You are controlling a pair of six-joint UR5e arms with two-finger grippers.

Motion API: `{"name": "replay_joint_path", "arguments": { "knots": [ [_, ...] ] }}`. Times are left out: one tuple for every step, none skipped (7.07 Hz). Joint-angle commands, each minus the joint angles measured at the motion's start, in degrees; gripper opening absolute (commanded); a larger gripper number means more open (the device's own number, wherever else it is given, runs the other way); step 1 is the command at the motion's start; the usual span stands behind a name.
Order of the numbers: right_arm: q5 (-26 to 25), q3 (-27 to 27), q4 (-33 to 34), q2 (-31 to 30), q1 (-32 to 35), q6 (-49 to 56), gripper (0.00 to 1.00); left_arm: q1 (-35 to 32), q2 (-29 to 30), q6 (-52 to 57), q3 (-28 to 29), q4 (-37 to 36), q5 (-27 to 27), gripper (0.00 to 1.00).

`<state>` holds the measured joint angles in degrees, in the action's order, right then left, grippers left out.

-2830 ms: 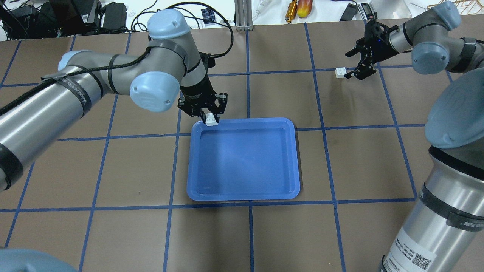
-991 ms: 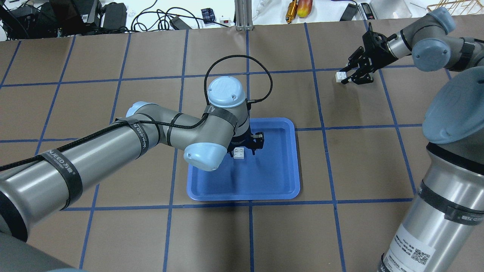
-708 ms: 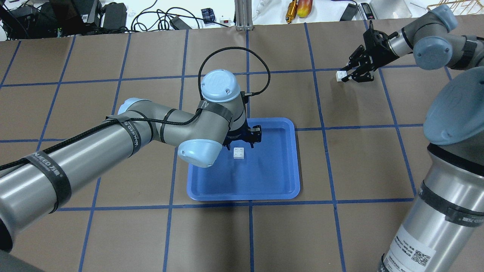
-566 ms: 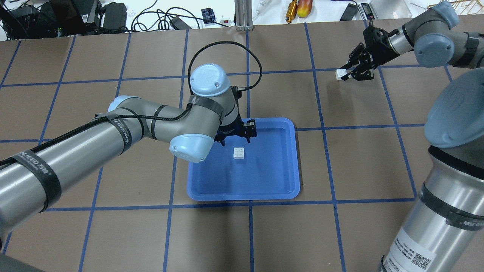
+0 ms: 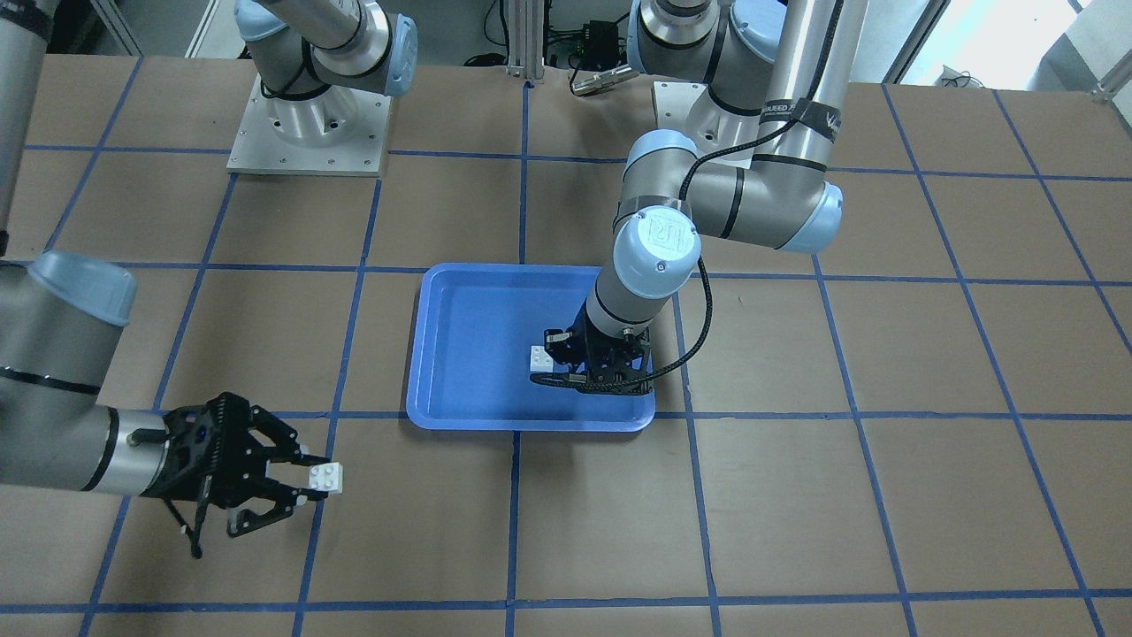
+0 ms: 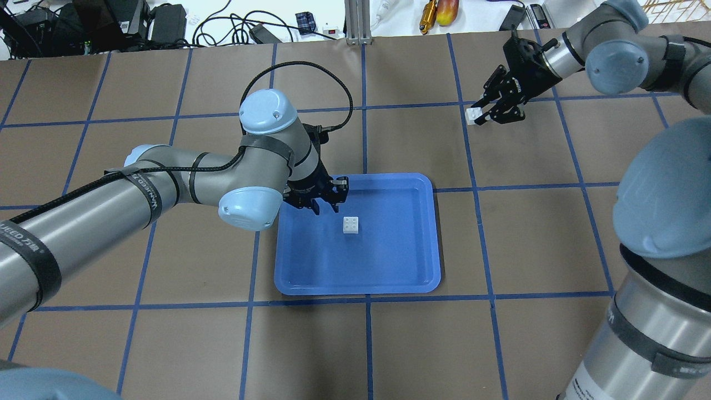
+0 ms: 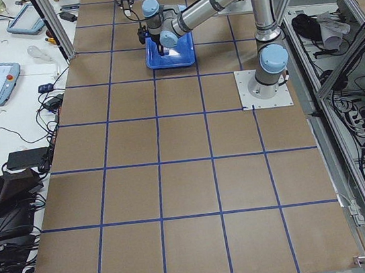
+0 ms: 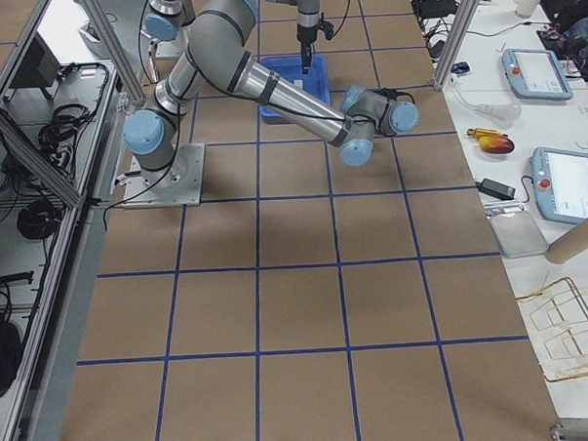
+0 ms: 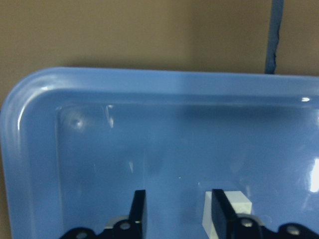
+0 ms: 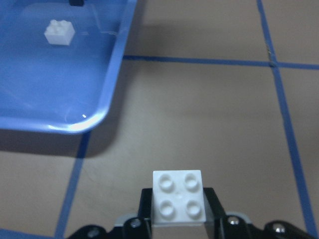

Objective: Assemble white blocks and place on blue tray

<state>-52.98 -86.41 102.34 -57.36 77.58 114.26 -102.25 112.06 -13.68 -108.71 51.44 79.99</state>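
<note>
The blue tray (image 6: 389,266) lies at the table's middle. One white block (image 6: 350,224) sits studs up on its floor, free of any gripper; it also shows in the front view (image 5: 540,358). My left gripper (image 6: 325,199) is open and empty, raised over the tray's back left part, a little away from that block. In the left wrist view its fingers (image 9: 139,209) stand apart and the block (image 9: 241,201) peeks out behind the right one. My right gripper (image 6: 481,113) is shut on the second white block (image 6: 472,115), far right of the tray. In the right wrist view that block (image 10: 178,198) sits studs up between the jaws.
The brown table has a blue tape grid. Cables and tools (image 6: 439,12) lie beyond the far edge. The arms' base plates (image 5: 309,124) stand at the robot's side. The tray's corner (image 10: 107,112) is ahead and left of my right gripper.
My left gripper carried a white block over the tray, set it down, opened and drew back to the left. My right gripper moved left with its block.
</note>
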Motion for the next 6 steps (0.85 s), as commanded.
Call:
{"name": "replay_joint_path", "arguments": {
  "knots": [
    [0.4,-11.8,1.4,-8.3,3.1,-0.2,0.14,-0.2,0.5,-0.7,-0.4,-0.1,-3.3,0.05],
    [1.6,-15.3,4.9,-10.6,3.9,-1.0,0.14,-0.7,1.2,-0.8,-0.4,-0.5,-3.4,0.05],
    [4.8,-17.5,5.6,-12.0,6.8,-4.6,0.14,-0.8,1.3,-0.8,-0.4,-0.5,-3.4,0.05],
    [4.7,-19.0,9.4,-12.4,9.6,-7.4,0.14,-1.0,1.6,-0.3,-0.5,-0.4,-3.3,0.05],
    [4.6,-21.7,15.6,-12.0,11.9,-11.4,0.14,-1.0,1.6,-0.4,-0.4,-0.4,-3.4,0.05],
    [4.6,-25.1,24.1,-11.8,13.3,-16.3,0.15,-1.1,1.8,-0.5,-0.5,-0.3,-3.4,0.05]
  ]
}}
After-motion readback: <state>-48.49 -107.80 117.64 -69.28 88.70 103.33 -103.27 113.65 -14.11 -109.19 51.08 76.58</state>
